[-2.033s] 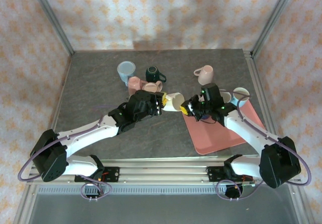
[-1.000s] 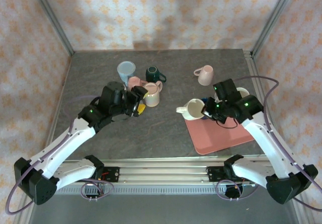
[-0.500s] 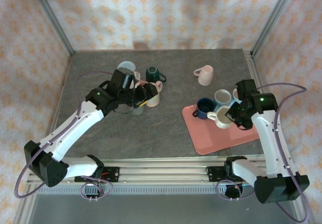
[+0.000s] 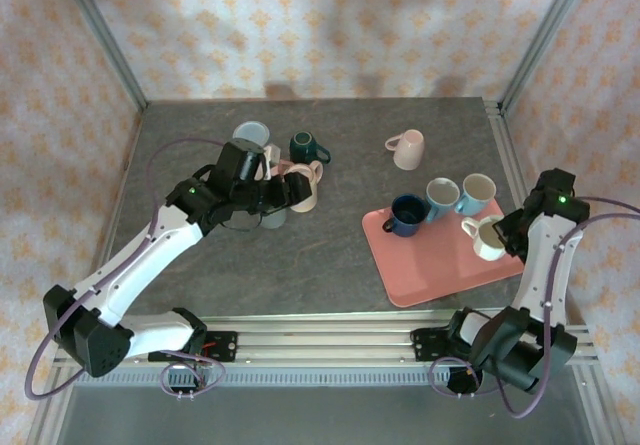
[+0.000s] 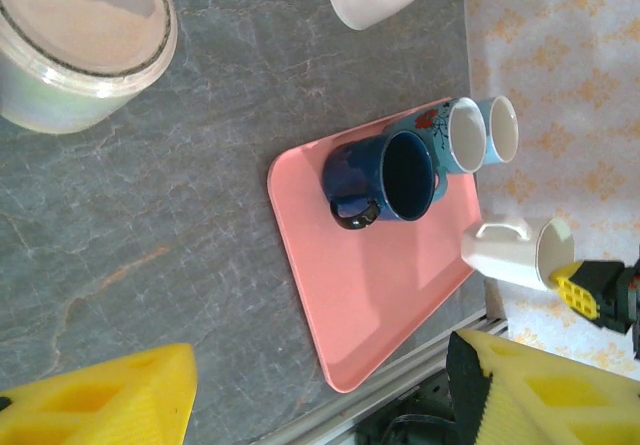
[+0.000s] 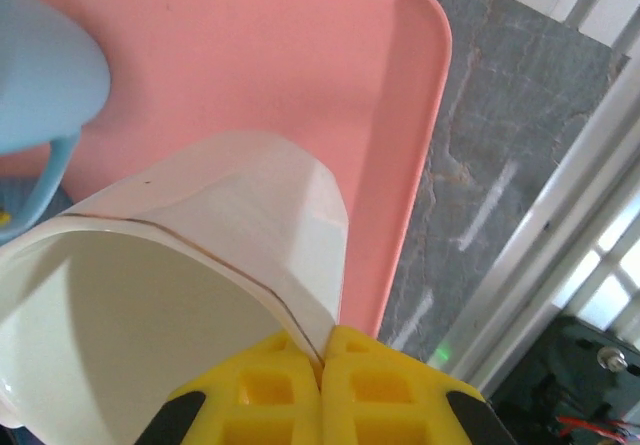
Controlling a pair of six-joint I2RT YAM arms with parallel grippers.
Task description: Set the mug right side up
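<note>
The right end effector [image 6: 322, 353] pinches the white mug [image 6: 200, 215] by its thin rim; it could slip and topple off the pink tray [image 6: 300, 55]. The left end effector [image 4: 272, 193] gapes wide.

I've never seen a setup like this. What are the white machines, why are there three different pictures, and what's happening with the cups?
Those are two robot arms bolted to a grey table, each ending in a two-finger gripper. The wide picture looks down from above. The other two come from small cameras on the wrists, so the yellow fingers belong to the grippers.

The right gripper is shut on the rim of a cream mug at the right edge of a pink tray. On the tray a dark blue mug and two light blue mugs stand upright.

The left gripper is open and holds nothing, by a cluster of mugs. One pink mug sits apart.
</note>
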